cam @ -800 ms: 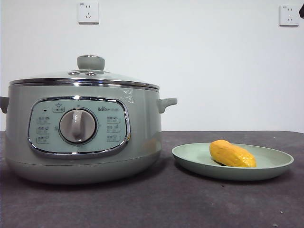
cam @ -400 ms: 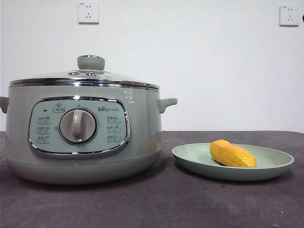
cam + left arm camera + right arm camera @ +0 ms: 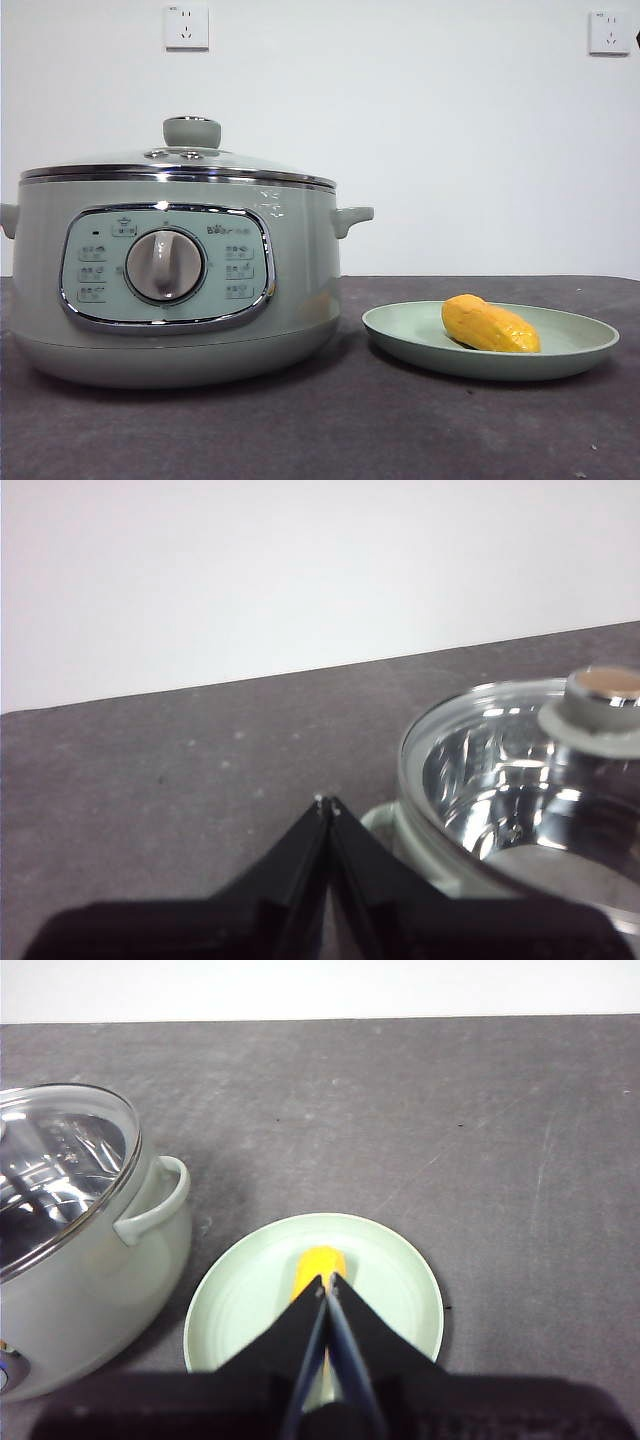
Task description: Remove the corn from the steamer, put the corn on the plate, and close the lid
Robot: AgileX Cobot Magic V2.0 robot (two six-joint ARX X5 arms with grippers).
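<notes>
The sage-green steamer stands at the left of the front view with its glass lid seated on the chrome rim. To its right the yellow corn lies in the pale green plate. My left gripper is shut and empty, raised beside the steamer, with the lid and its knob in view. High above the plate, my right gripper is shut and empty; the corn shows just past its tips. Only a sliver of one arm appears in the front view.
The dark grey table carries only the steamer and plate. Two wall sockets sit on the white wall behind. A side handle of the steamer points toward the plate.
A black arm tip at the top right corner of the front view has drawn back to a sliver. Steamer, lid, plate and corn have not moved.
</notes>
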